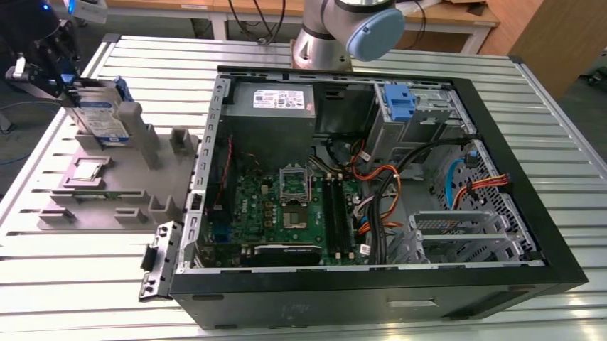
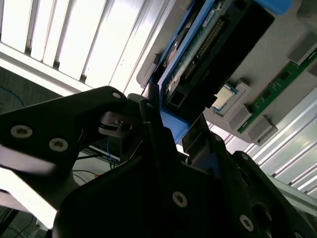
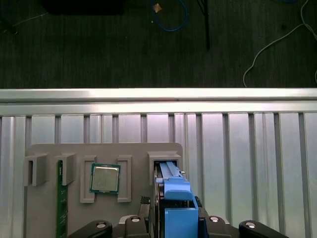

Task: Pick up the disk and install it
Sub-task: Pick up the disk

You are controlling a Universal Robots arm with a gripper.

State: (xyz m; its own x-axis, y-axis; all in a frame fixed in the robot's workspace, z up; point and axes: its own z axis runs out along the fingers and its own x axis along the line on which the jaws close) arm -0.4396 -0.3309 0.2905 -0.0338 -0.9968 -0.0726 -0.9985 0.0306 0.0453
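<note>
Disk in holder slot, gripper on it

Table (image 1: 550, 128): ribbed metal slats, carrying everything below. All places are given from the grey parts holder (image 1: 104, 206).

Computer case (image 1: 379, 298): black tower on its side, side panel off. It lies just beside the holder on the exterior view's right, nearly touching it. Inside are a green motherboard (image 1: 284, 206), a grey power-supply box (image 1: 275, 99) with a white sticker, and orange and black cables (image 1: 379, 185).

Arm (image 1: 374, 32): the base column and a blue-capped joint stand beyond the case, well apart from the holder.

Holder: a flat grey block with upright posts and recesses.

Disk (image 1: 102, 114): silver, with a white-and-blue label and blue side rails. It stands upright on edge in a slot at the holder's far end, on the exterior view's left. In the first wrist view its blue rail (image 3: 177, 198) rises out of the slot toward the camera. The second wrist view shows its connector end (image 2: 218, 34).

Gripper (image 1: 81, 89): black, at the disk's upper end above the holder's far corner. In both wrist views the disk sits between its two fingers (image 2: 148, 114). Jaws are opening at the disk's flat sides, and the disk's lower part is seated in the slot.

CPU chip (image 3: 105, 178): small silver square, flat in a recess of the holder, near the disk's slot.

Memory stick (image 3: 61, 203): green, on edge in a holder groove, beyond the chip from the disk.
</note>
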